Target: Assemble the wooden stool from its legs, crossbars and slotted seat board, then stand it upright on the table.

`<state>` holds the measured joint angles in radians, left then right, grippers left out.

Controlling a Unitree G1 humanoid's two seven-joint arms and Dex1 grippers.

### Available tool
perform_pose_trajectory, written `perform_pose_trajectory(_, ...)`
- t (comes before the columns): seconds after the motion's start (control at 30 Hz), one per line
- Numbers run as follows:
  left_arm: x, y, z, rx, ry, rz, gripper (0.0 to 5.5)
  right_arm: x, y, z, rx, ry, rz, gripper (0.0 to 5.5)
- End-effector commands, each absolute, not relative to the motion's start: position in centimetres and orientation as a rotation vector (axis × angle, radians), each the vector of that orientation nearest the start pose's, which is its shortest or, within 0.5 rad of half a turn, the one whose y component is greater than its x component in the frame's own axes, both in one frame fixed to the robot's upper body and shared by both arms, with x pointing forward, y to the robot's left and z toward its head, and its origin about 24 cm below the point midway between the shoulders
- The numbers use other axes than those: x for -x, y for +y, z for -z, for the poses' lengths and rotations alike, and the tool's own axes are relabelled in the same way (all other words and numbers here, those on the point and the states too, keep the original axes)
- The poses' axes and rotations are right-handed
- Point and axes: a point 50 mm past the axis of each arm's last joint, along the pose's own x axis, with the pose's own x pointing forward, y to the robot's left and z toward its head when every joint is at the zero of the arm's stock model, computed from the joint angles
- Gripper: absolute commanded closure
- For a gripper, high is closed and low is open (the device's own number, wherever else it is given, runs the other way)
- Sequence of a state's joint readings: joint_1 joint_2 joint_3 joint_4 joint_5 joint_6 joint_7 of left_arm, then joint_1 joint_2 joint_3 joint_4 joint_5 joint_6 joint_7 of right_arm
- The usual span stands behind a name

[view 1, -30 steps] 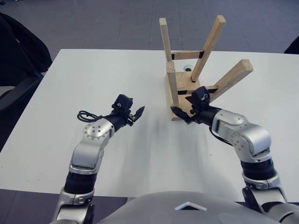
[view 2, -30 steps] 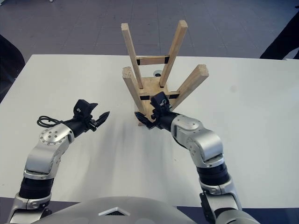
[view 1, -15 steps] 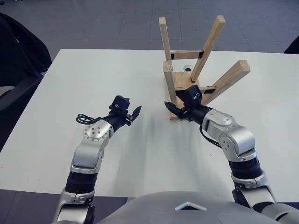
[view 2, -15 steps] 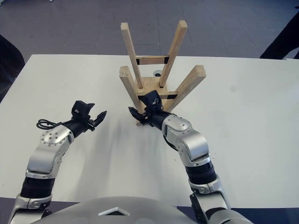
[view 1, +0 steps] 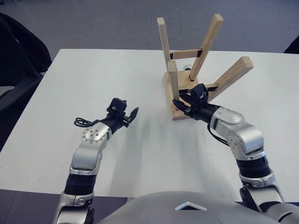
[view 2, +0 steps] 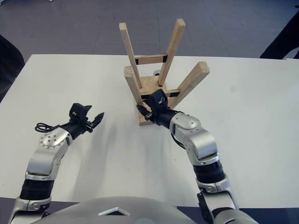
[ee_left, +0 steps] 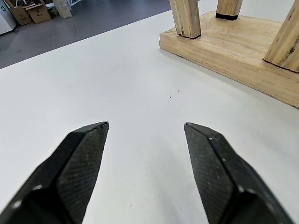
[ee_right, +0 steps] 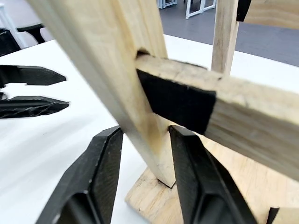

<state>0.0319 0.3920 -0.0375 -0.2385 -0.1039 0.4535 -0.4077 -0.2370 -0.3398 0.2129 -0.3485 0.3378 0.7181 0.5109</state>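
– Where's stool (view 1: 194, 70)?
– Upside-down on seat board (view 1: 178, 111), legs up, mid surface (view 1: 107, 74) nr far edge.
– Pincers?
– R pincer (ee_right: 145, 133) closing on near-left leg (view 1: 173, 87); L pincer (ee_left: 145, 125) released, well apart.

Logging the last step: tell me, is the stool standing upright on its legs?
No, the stool rests on its seat on the table, legs pointing up.

Upturned wooden stool (view 1: 190, 74) seat-down on the white rectangular table (view 1: 93, 70), right of centre; right black gripper (view 1: 179, 105) around its near leg (view 1: 174, 86); left black gripper (view 1: 133, 114) well apart, to the left.
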Motion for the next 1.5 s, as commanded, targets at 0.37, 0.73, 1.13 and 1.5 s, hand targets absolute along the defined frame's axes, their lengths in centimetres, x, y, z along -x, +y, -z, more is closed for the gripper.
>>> perform_pose_trajectory(0.37,-23.9,19.7,-5.1,-0.262,0.331,0.429,2.49,-22.4,-16.6,-8.8,0.166,0.418,-1.004,5.36)
perform_pose_trajectory(0.73,-23.6,19.4,-4.8,-0.253,0.337,0.421,2.49,-22.4,-16.9,-8.7,-0.113,0.437,-0.425,3.73)
perform_pose_trajectory(1.13,-23.6,18.8,-4.6,-0.25,0.335,0.436,2.49,-24.7,-14.7,-9.2,-0.225,0.432,-0.269,3.11)
perform_pose_trajectory(1.5,-23.5,19.2,-4.5,-0.25,0.337,0.424,2.49,-25.7,-14.1,-8.2,-0.117,0.435,-0.263,4.46)
